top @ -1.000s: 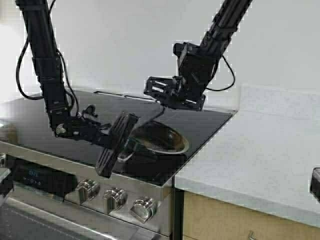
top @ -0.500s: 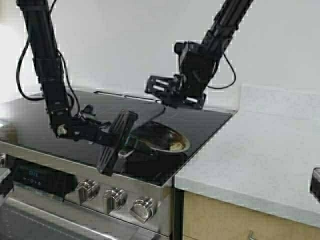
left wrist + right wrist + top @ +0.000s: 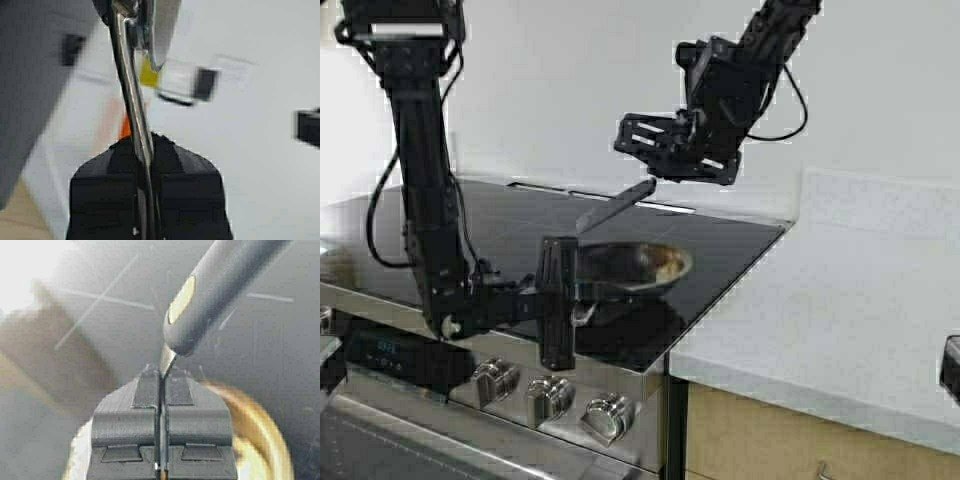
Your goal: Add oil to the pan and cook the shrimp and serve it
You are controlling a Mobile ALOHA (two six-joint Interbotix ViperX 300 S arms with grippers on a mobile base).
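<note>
My left gripper (image 3: pixel 576 292) is shut on the short handle of the steel pan (image 3: pixel 625 268) and holds it level just above the black cooktop (image 3: pixel 740 250). The left wrist view shows the fingers (image 3: pixel 175 170) clamped on the handle (image 3: pixel 131 95). A small pale tan shrimp (image 3: pixel 669 266) lies at the pan's right side. My right gripper (image 3: pixel 658 172) is above the pan, shut on the thin metal neck of a spatula with a grey handle (image 3: pixel 225 285) slanting down-left (image 3: pixel 615 207). The pan shows blurred below it (image 3: pixel 262 440). The oil jug shows only as a yellow and black blur (image 3: pixel 175 80).
The stove's front panel has steel knobs (image 3: pixel 550 398). A white counter (image 3: pixel 840 300) runs to the right of the stove, and a pale wall stands behind. A dark object (image 3: pixel 950 368) sits at the counter's right edge. An orange blur (image 3: pixel 125 127) shows in the left wrist view.
My left arm has lifted the pan off the cooktop and levelled it, the gripper turning upright. My right gripper has risen with the spatula, which is out of the pan.
</note>
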